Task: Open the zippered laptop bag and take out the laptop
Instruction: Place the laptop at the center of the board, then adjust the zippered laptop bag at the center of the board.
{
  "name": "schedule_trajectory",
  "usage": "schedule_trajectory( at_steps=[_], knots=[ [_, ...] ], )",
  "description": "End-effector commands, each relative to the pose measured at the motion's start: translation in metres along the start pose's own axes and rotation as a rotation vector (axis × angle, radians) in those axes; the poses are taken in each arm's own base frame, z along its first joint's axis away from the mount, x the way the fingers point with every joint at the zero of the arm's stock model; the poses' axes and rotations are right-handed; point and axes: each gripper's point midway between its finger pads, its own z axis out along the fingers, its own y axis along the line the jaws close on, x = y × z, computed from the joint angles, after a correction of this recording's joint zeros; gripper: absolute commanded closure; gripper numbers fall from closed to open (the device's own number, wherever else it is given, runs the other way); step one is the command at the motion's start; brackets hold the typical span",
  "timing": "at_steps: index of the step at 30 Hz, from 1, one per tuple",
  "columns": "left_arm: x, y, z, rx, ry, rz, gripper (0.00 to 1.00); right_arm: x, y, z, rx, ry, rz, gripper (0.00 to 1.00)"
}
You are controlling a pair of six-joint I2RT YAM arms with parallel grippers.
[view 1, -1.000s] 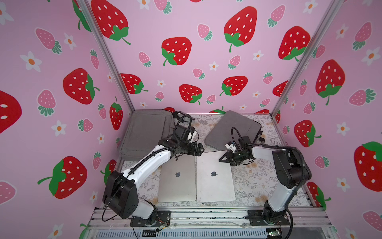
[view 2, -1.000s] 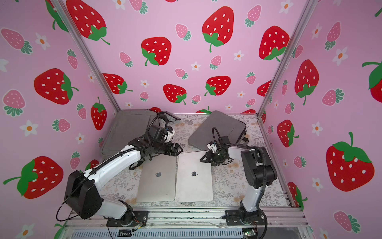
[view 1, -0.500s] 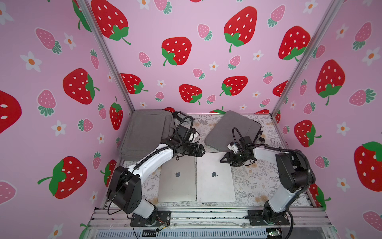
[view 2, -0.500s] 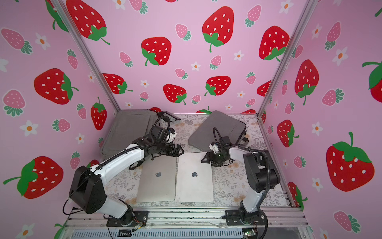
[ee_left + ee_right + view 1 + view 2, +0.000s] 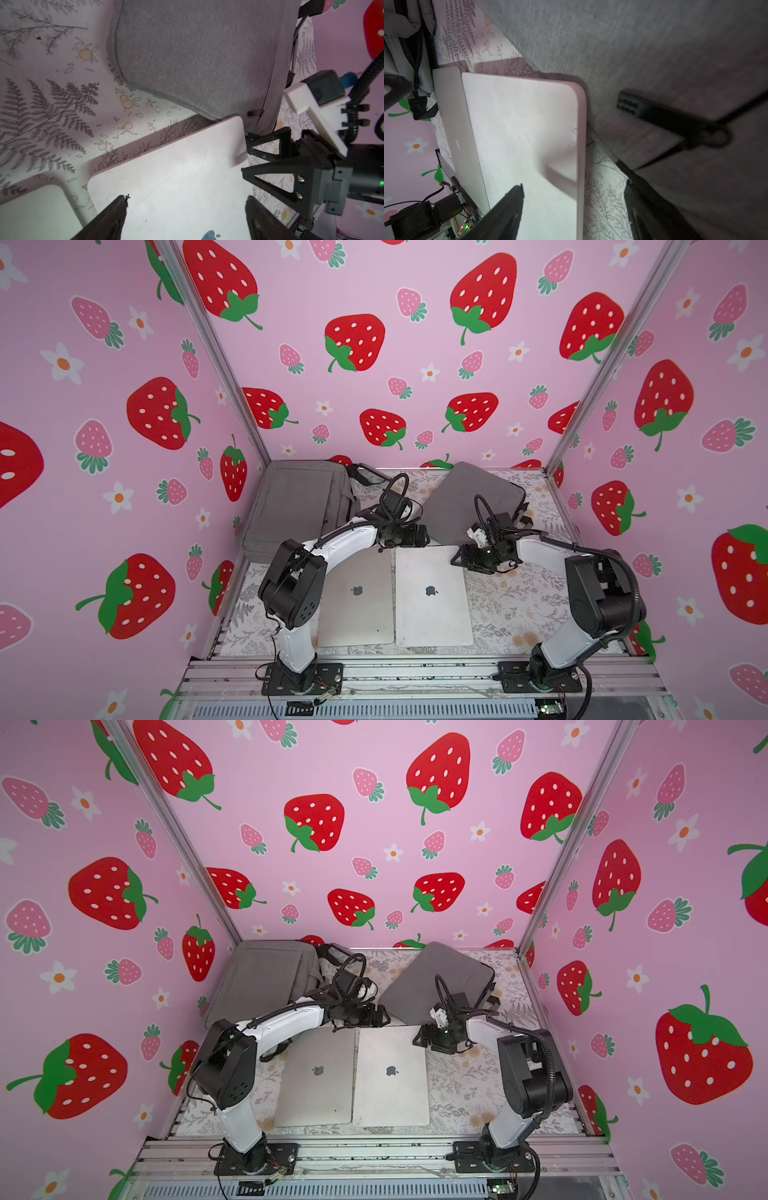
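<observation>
Two grey zippered laptop bags lie at the back of the table in both top views, one at the left (image 5: pixel 299 506) and one at the right (image 5: pixel 461 497). In front of them two closed laptops lie flat side by side, a silver one (image 5: pixel 357 601) and a white one (image 5: pixel 432 597). My left gripper (image 5: pixel 419 537) hovers open over the white laptop's (image 5: pixel 176 176) far edge, holding nothing. My right gripper (image 5: pixel 457 560) stands open astride that laptop's (image 5: pixel 525 128) far right corner, beside the right bag (image 5: pixel 654 52). A black zipper pull (image 5: pixel 633 106) lies on that bag.
Pink strawberry walls close in the table on three sides. A metal rail (image 5: pixel 415 672) with both arm bases runs along the front edge. The left bag's black strap (image 5: pixel 365 475) trails toward the back wall. The floral tablecloth (image 5: pixel 511 605) shows right of the laptops.
My right gripper's jaws have spread wider at the white laptop's corner. My left gripper has slid a little to the right, and that arm's elbow has swung inward.
</observation>
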Motion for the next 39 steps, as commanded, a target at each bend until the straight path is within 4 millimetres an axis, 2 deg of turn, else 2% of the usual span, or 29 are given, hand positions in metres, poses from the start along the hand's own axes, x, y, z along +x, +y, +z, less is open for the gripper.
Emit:
schedule_trajectory(
  at_steps=[1,8,15,27,32,39],
  knots=[
    [-0.024,-0.015,0.006,0.050,-0.038,-0.025,0.09,0.003,-0.025,-0.001,0.095,-0.013,0.036,0.20],
    [-0.036,-0.017,0.034,0.084,-0.022,-0.051,0.09,-0.024,-0.018,-0.007,0.057,-0.113,0.034,0.20],
    [-0.031,-0.014,0.053,0.103,0.017,-0.072,0.10,-0.049,-0.010,-0.016,0.032,-0.214,0.026,0.22],
    [-0.023,-0.011,0.063,0.114,0.059,-0.079,0.11,-0.071,-0.017,-0.023,0.030,-0.274,0.047,0.24],
    [-0.017,-0.009,0.064,0.112,0.075,-0.083,0.12,-0.079,-0.029,-0.029,0.060,-0.297,0.053,0.24],
    [-0.010,-0.008,0.069,0.124,0.103,-0.086,0.13,-0.082,-0.034,-0.033,0.062,-0.303,0.065,0.23]
  ],
)
